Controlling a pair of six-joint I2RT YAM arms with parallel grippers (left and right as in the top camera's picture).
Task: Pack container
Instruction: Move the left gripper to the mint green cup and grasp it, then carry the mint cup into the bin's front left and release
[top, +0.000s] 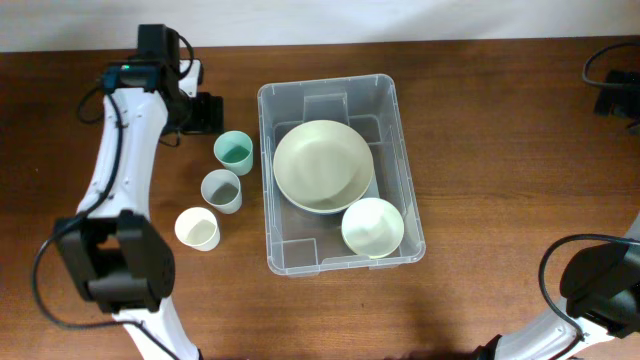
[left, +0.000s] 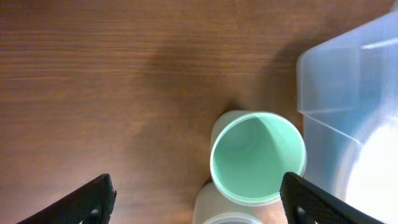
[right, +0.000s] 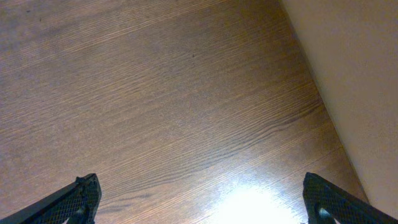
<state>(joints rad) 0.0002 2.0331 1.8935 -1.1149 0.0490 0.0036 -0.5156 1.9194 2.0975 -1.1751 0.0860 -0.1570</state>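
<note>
Left gripper (top: 207, 112): jaws spread wide, holding nothing, near the green cup (left: 258, 158) just left of the container (top: 395, 130). Right gripper (right: 202, 190): jaws likewise spread, over bare table (right: 186, 93), away from the container. Inside the container lie a big bowl (top: 323, 165) and a small bowl (top: 373, 227). A grey cup (top: 221, 189) and a white cup (top: 197, 228) stand to its left.
</note>
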